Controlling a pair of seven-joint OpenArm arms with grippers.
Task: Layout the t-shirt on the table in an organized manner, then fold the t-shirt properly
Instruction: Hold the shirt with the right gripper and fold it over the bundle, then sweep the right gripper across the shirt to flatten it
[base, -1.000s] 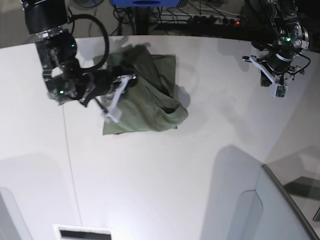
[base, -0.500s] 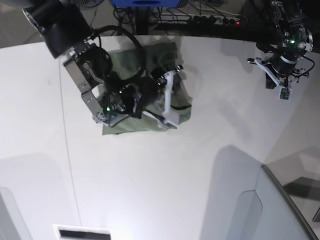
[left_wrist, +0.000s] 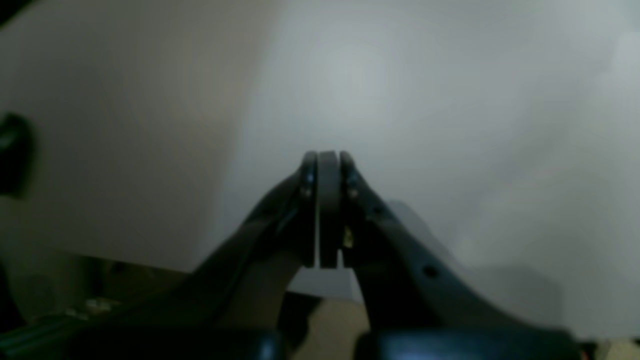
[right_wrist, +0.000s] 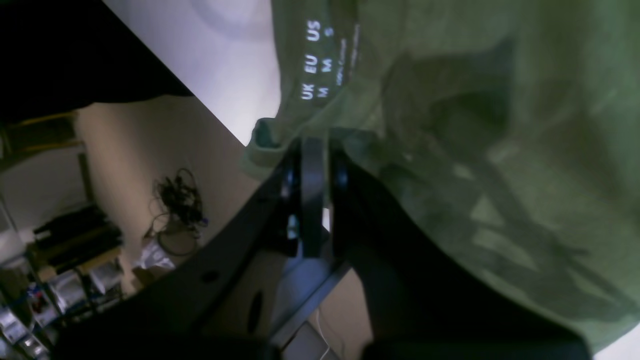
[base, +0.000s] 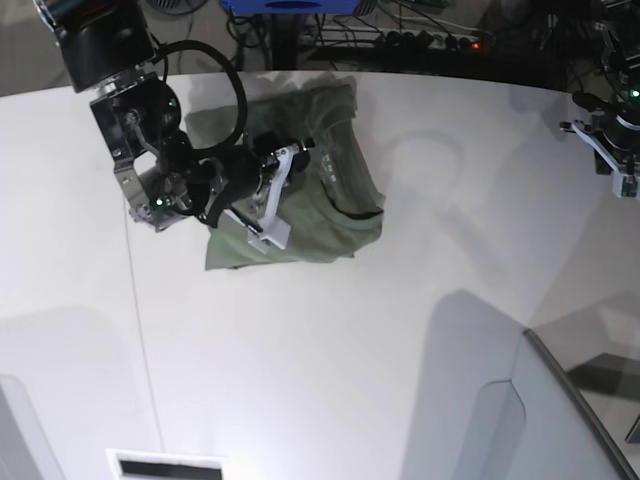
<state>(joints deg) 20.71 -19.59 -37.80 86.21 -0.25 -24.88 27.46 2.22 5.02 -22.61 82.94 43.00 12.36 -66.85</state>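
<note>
White tabletop filled most of the base view; I noted the table (base: 330, 370) carrying a thin dark seam line (base: 140, 330) down its left side and a grey translucent panel (base: 560, 420) at the lower right corner. Beyond the curved far edge, along the top of the frame, I saw dark cabling and a power strip (base: 430, 40).

I located the t-shirt (base: 320, 215) in the upper left-centre of the base view, lying bunched on the table in a rough rectangle, its collar opening (base: 350, 190) turned toward the right of the frame.

I found the right gripper (base: 275, 195) over the shirt's left half, its white fingers (base: 270, 210) pointing down across the fabric. In the right wrist view the right gripper (right_wrist: 312, 150) had its jaws clenched together, with olive cloth bunched at the tips — I could not confirm from the frames whether fabric was pinched between them. White size lettering (right_wrist: 317, 60) on the neck label sat directly above the tips.

I found the left gripper (base: 615, 165) at the far right edge of the base view, well apart from the shirt. In the left wrist view the left gripper (left_wrist: 327, 165) was clenched with pads touching, holding nothing, above bare white table (left_wrist: 450, 125).
</note>
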